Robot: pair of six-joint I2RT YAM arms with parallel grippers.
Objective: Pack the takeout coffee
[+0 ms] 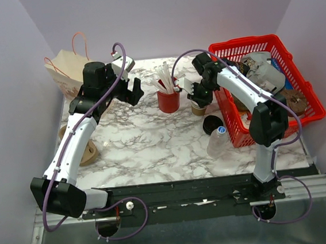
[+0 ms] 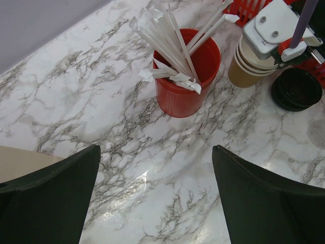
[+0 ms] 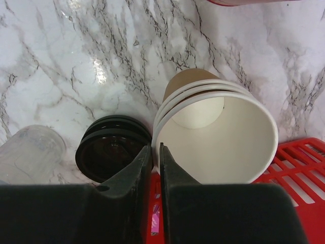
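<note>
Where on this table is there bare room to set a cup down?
The wide marble patch in front of the red cup, out to the near edge, is bare. It's crowded by the basket: stacked paper cups, black lids, clear cup.

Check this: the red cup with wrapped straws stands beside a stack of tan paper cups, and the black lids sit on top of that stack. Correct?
Not quite. The black lids lie on the table beside the stack of tan paper cups, not on top of it; the right wrist view shows this. The red cup with wrapped straws does stand beside the stack.
</note>
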